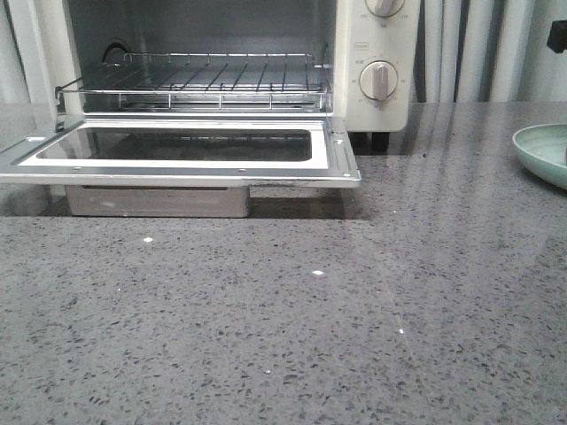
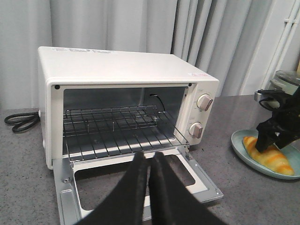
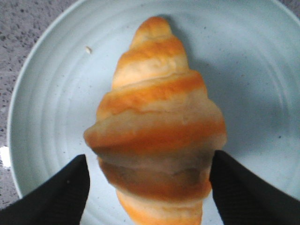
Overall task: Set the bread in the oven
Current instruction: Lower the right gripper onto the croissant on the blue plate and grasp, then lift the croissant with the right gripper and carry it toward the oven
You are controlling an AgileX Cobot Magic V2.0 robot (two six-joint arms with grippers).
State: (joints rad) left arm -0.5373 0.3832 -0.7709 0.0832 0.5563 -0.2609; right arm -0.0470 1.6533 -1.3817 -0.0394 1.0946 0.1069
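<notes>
The bread (image 3: 154, 122), a golden-brown croissant-shaped roll, lies on a pale green plate (image 3: 51, 93) to the right of the oven. It also shows in the left wrist view (image 2: 269, 157). My right gripper (image 3: 150, 176) is open, with one finger on each side of the bread's wide lower part, low over the plate. The cream-white oven (image 1: 372, 53) stands at the back with its glass door (image 1: 177, 168) folded down flat and its wire rack (image 1: 195, 80) bare. My left gripper (image 2: 147, 157) is shut and empty, held in front of the open door.
The plate's rim (image 1: 542, 150) shows at the right edge of the front view. A dark part of the right arm (image 1: 558, 35) is above it. A black power cord (image 2: 18, 122) lies left of the oven. Grey curtains hang behind.
</notes>
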